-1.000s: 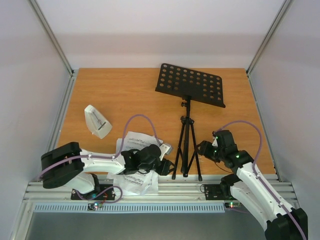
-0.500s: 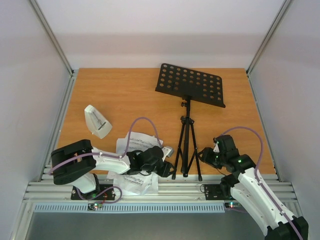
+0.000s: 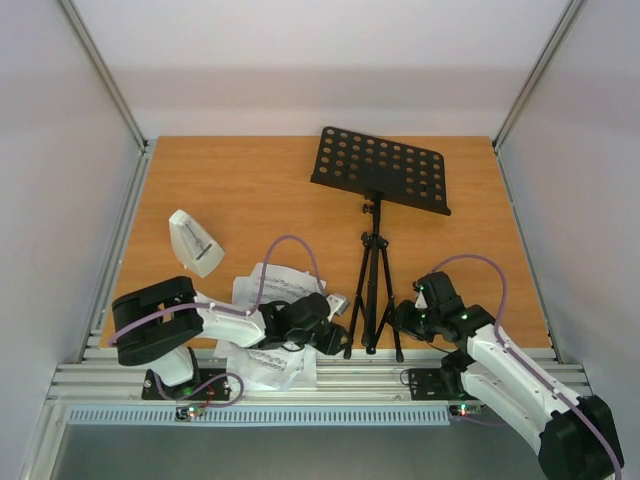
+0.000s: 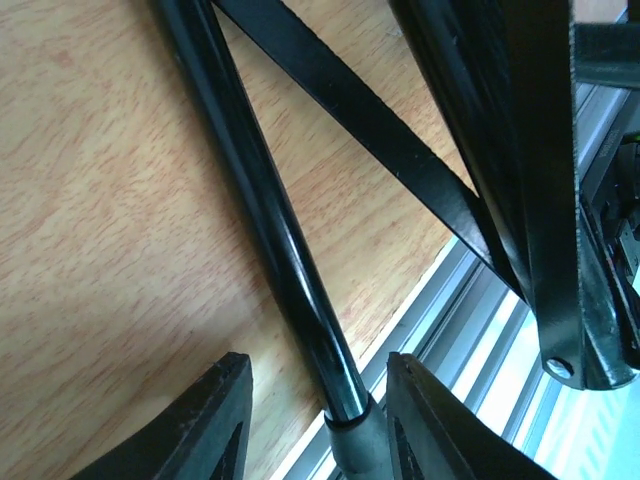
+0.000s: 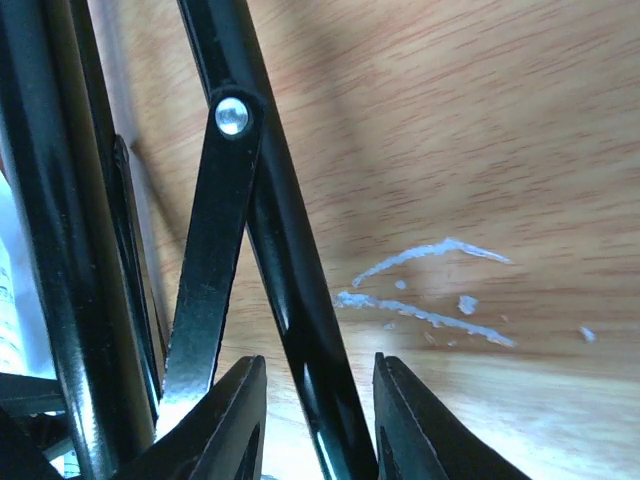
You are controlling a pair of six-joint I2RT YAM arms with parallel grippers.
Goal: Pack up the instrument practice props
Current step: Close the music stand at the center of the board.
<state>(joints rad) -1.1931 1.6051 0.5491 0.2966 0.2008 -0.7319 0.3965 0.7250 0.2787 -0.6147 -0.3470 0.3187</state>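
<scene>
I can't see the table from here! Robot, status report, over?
Left gripper and right gripper each straddle a music stand leg, not clamped. Stand lying flat. Sheet music lies beneath left arm; metronome off to the left.

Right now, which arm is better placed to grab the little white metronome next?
Left. The metronome lies on the left gripper's side of the music stand; the right gripper sits beyond its legs.
</scene>
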